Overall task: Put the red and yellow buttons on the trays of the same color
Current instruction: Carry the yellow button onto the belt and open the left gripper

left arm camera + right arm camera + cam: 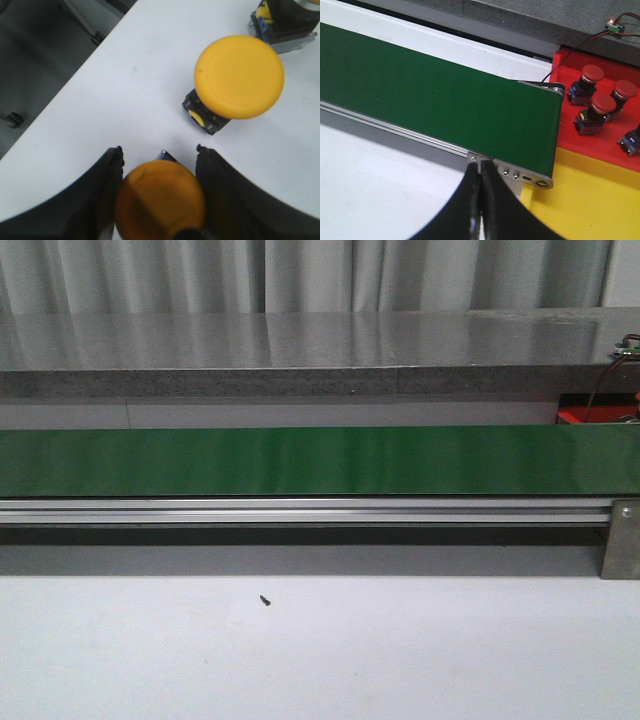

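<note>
Tool of the left arm (159, 165) is seen with its two dark fingers (100, 195) parted around a yellow button (160, 202), the wide cap filling the gap between them; whether the fingers already press on it cannot be told. The button is judged rigid, light plastic with a smooth, slippery domed cap, so hold is better taken across the cap's rim or the squarer base. A second yellow button (239, 76) stands upright just beyond on the white table (125, 100). The right tool (481, 200) is closed and holds nothing, near the green conveyor belt (435, 95), beside which the red tray (600, 145) with red buttons (603, 103) and the yellow tray (590, 200) are set.
</note>
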